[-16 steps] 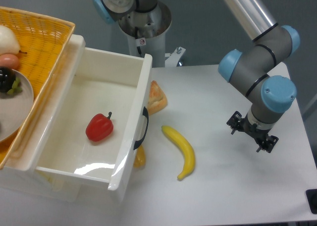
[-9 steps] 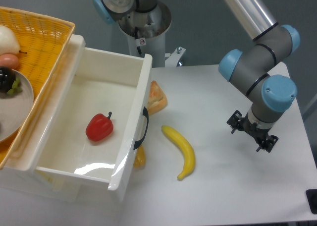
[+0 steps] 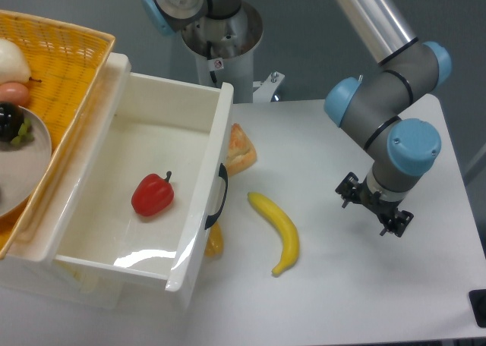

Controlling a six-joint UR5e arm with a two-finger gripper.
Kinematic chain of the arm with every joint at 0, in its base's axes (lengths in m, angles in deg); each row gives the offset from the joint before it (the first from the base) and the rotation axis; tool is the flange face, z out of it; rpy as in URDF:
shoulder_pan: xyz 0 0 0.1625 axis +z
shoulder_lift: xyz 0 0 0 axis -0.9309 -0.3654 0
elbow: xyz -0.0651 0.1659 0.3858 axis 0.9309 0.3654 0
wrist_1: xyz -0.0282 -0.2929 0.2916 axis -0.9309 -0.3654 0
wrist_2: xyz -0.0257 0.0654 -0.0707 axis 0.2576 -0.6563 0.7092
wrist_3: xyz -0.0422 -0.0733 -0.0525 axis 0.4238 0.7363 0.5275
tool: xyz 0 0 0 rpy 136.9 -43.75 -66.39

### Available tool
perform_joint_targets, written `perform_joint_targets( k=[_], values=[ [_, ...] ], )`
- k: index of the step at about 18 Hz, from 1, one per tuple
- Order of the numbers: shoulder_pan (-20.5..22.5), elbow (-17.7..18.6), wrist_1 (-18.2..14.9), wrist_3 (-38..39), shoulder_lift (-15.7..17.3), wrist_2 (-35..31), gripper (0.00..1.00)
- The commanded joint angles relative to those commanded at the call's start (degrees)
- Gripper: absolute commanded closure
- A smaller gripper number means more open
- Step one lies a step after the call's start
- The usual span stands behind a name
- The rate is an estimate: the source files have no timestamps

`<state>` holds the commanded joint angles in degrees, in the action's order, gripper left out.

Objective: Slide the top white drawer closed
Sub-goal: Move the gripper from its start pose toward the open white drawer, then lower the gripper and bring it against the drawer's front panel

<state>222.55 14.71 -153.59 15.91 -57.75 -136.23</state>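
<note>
Drawer (image 3: 144, 194): pulled fully out at the counter's (image 3: 342, 285) left, pepper (image 3: 152, 195) inside, handle (image 3: 218, 196) facing the banana (image 3: 276, 231).
Pincer (image 3: 371, 210): well right of the drawer, holding nothing; it is wide open.
Risks: your sweep leftward may drag the banana into the front; an off-centre push may skew and jam the drawer.

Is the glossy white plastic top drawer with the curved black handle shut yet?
No, open. The top white drawer stands pulled far out, its inside exposed with a red bell pepper lying in it. The gripper hangs apart, right of it.
</note>
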Motion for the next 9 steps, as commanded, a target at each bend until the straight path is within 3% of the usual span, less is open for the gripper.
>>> perform_joint_targets(
  k=[4,6,9],
  values=[
    [-2.1,1.8,0.3,9.9,0.6,-0.3,0.00],
    [-2.4,3.2,0.1,12.4,3.4,0.0,0.01],
    [-2.4,4.7,-0.6,17.7,7.4,4.9,0.16]
  ],
)
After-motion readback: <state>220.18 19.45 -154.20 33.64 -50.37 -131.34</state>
